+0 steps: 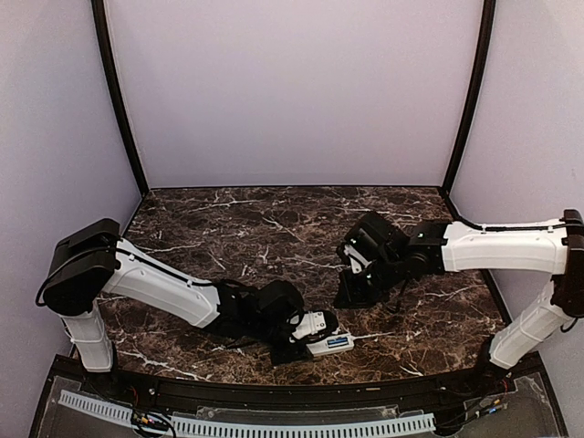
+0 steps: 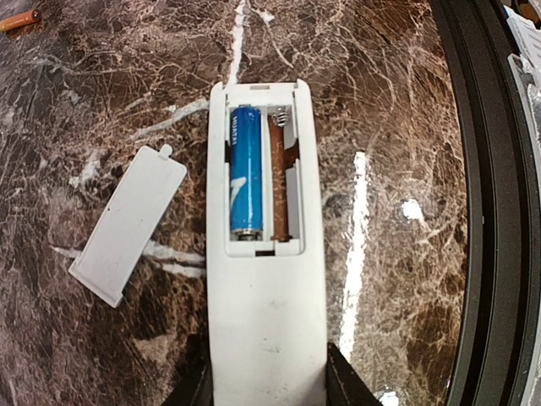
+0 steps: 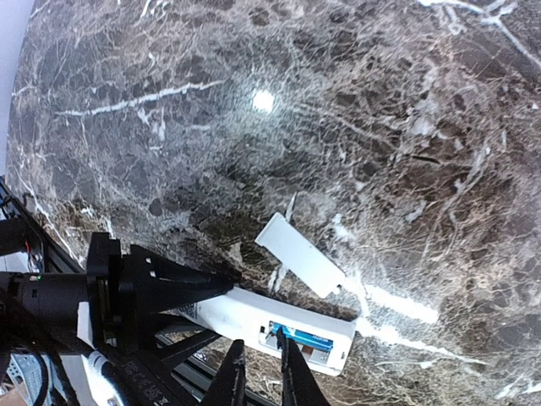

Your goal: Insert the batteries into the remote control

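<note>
My left gripper (image 2: 269,376) reaches low over the table (image 1: 274,228), jaws clamped on the end of one remote control (image 2: 266,304). It lies back up, with one blue battery (image 2: 247,173) seated and the second slot bare. One orange battery (image 2: 19,19) lies off to the right and one cover (image 2: 128,224) beside the remote. My right gripper (image 3: 259,342) hangs nearby, jaws narrowly parted and empty.
</note>
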`<state>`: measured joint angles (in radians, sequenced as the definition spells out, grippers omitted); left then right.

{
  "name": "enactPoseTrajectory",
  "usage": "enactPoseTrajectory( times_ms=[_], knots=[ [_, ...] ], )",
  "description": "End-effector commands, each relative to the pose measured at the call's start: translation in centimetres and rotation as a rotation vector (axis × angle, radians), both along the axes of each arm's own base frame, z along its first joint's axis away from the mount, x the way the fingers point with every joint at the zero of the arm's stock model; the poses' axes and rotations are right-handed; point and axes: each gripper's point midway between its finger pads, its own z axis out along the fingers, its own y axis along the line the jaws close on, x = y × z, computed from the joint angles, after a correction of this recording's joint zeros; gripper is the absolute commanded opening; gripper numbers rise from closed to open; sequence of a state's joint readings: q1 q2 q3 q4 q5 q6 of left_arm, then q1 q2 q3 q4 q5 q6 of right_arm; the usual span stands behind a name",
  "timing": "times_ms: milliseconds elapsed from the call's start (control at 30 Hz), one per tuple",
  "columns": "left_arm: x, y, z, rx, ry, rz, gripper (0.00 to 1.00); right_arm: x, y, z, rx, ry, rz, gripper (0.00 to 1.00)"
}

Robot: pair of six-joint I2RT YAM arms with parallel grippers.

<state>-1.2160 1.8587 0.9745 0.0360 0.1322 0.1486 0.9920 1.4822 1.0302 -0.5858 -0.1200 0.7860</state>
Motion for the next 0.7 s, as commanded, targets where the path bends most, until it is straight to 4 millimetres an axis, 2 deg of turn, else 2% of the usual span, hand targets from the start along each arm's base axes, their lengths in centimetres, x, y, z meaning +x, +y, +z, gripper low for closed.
enactPoseTrajectory(
  times_ms=[0, 67, 167, 333, 533, 667],
  knots=[
    [-2.8, 5.5, -4.4, 0.249, 0.094, -0.067, 0.00, 1.3, -1.1, 1.3, 0.019, -0.052, -0.002, 0.14],
    [-3.0, 5.6, -4.1, 0.249, 0.094, -0.082, 0.00, 1.8, -1.8, 1.3, 0.003, -0.062, -0.016, 0.16],
    [-3.2, 5.7, -4.0, 0.251, 0.099, -0.101, 0.00, 3.3, -3.9, 0.6, -0.054, -0.074, -0.076, 0.20],
    [-3.7, 5.6, -3.8, 0.245, 0.119, -0.128, 0.00, 7.8, -6.8, 0.1, -0.071, -0.116, -0.154, 0.30],
    [-3.9, 5.5, -3.6, 0.247, 0.124, -0.147, 0.00, 13.0, -9.5, -3.0, -0.164, -0.116, -0.187, 0.39],
    [-3.9, 5.7, -3.7, 0.252, 0.123, -0.153, 0.04, 14.5, -10.1, -5.6, -0.239, -0.087, -0.169, 0.40]
  ],
)
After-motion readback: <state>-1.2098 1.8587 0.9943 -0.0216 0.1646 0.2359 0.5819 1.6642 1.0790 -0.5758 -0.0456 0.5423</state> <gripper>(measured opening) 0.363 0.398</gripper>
